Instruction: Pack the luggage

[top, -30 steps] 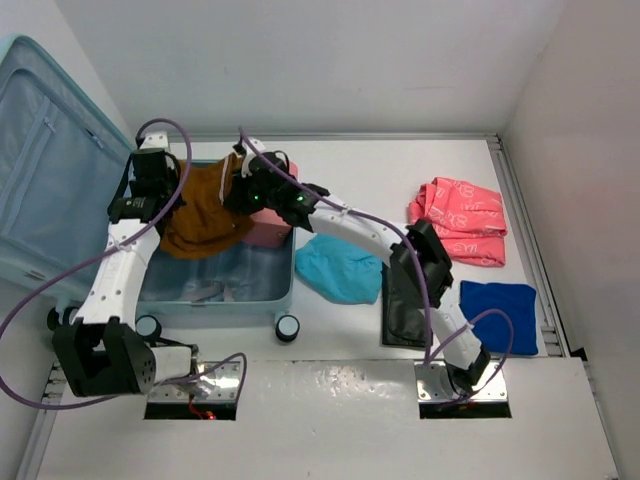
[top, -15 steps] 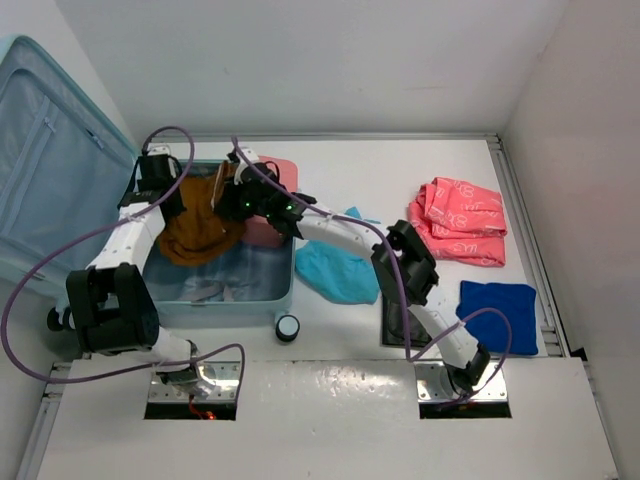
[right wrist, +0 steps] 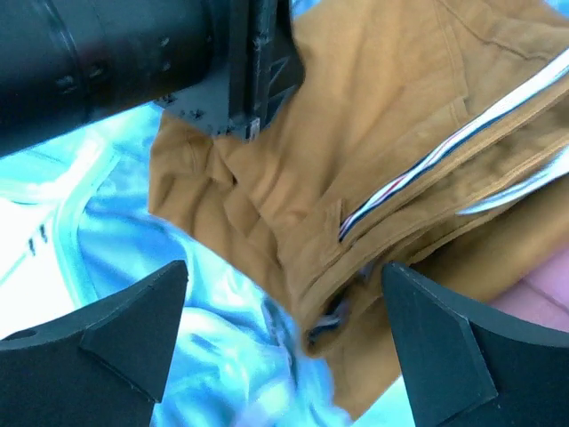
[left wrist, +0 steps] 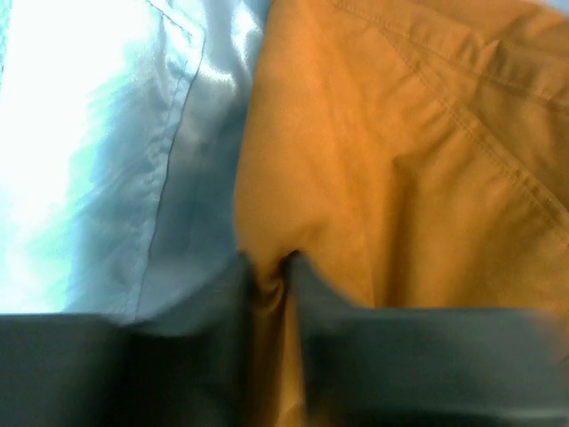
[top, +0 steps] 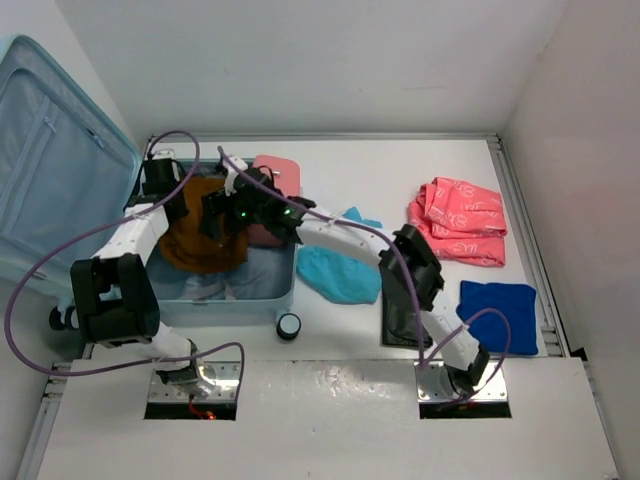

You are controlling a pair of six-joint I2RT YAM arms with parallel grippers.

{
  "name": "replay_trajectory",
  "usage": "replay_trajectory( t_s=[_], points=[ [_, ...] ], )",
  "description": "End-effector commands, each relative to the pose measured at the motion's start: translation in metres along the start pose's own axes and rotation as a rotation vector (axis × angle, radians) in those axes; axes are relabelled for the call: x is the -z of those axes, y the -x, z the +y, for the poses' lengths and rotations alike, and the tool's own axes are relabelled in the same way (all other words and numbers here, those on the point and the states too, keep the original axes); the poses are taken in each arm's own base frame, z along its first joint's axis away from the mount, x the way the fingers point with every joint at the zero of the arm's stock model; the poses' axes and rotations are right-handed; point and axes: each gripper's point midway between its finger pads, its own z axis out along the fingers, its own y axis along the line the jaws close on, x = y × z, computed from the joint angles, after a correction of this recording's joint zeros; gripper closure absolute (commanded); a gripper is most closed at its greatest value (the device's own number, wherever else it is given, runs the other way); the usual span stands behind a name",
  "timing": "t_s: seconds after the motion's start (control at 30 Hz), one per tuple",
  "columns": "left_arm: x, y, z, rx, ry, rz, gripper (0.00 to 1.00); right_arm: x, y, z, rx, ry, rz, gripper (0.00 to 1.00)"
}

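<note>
The luggage [top: 232, 308] lies open, its lid [top: 50, 150] propped up at the left. A brown garment [top: 205, 238] rests in its light blue lined base. At the garment's far left edge, my left gripper [top: 160, 190] has its jaws close together with a fold of the brown garment [left wrist: 400, 160] pinched between them [left wrist: 267, 271]. My right gripper [top: 225, 212] hovers over the garment's right part. In the right wrist view it [right wrist: 284, 311] stands wide open above the brown garment [right wrist: 356, 160], holding nothing.
A pink hard case [top: 278, 172] sits at the suitcase's far right corner. On the table to the right lie a teal cloth [top: 340, 268], a black item [top: 405, 305], a coral folded cloth [top: 460, 220] and a blue folded cloth [top: 498, 315].
The left gripper moved down with the brown garment, which now lies spread in the suitcase base. The right gripper has opened and let go of it.
</note>
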Motion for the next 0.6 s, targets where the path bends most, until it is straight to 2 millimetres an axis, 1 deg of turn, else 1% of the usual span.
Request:
replay_trajectory(
  t_s=[0.0,0.03,0.07,0.1,0.13,0.17,0.2,0.23,0.27,0.3,0.33,0.37,0.4,0.43,0.47,0.5,0.53,0.57],
  points=[
    [0.010,0.057,-0.011,0.052,-0.083,-0.224,0.62,0.079,0.114,-0.020,0.083,-0.037,-0.190,0.11],
    [0.019,0.067,-0.016,0.057,-0.123,-0.267,0.49,0.090,0.128,-0.032,0.120,-0.051,-0.211,0.09],
    [0.025,0.074,-0.018,0.074,-0.144,-0.295,0.43,0.117,0.152,-0.021,0.142,-0.033,-0.261,0.08],
    [0.032,0.081,-0.019,0.077,-0.159,-0.322,0.39,0.126,0.156,-0.022,0.158,-0.029,-0.258,0.08],
    [0.039,0.091,-0.021,0.097,-0.178,-0.362,0.35,0.133,0.158,-0.027,0.187,-0.039,-0.260,0.07],
    [0.052,0.103,-0.023,0.109,-0.210,-0.398,0.29,0.164,0.182,-0.033,0.213,-0.061,-0.308,0.06],
    [0.061,0.114,-0.023,0.112,-0.220,-0.429,0.28,0.174,0.184,-0.039,0.225,-0.073,-0.302,0.06],
    [0.070,0.125,-0.021,0.117,-0.221,-0.459,0.26,0.179,0.171,-0.051,0.221,-0.095,-0.261,0.06],
    [0.087,0.145,-0.022,0.120,-0.232,-0.506,0.26,0.202,0.184,-0.074,0.212,-0.139,-0.283,0.06],
    [0.098,0.156,-0.023,0.112,-0.239,-0.535,0.25,0.222,0.190,-0.077,0.224,-0.158,-0.296,0.08],
    [0.114,0.169,-0.019,0.119,-0.240,-0.574,0.25,0.231,0.161,-0.126,0.171,-0.247,-0.208,0.09],
    [0.133,0.186,-0.018,0.102,-0.246,-0.624,0.23,0.249,0.161,-0.127,0.182,-0.256,-0.211,0.11],
    [0.145,0.194,-0.018,0.083,-0.259,-0.657,0.21,0.261,0.140,-0.140,0.163,-0.284,-0.170,0.14],
    [0.159,0.197,-0.021,0.058,-0.269,-0.667,0.18,0.281,0.110,-0.167,0.124,-0.334,-0.102,0.15],
    [0.175,0.205,-0.028,0.012,-0.283,-0.699,0.17,0.285,0.076,-0.183,0.107,-0.353,-0.028,0.18],
    [0.184,0.205,-0.035,-0.023,-0.308,-0.707,0.17,0.305,0.065,-0.180,0.088,-0.365,-0.006,0.18],
    [0.189,0.201,-0.041,-0.055,-0.327,-0.702,0.17,0.319,0.029,-0.202,0.017,-0.402,0.074,0.18],
    [0.203,0.194,-0.055,-0.112,-0.369,-0.703,0.16,0.334,0.007,-0.209,-0.024,-0.426,0.104,0.18]
  ],
)
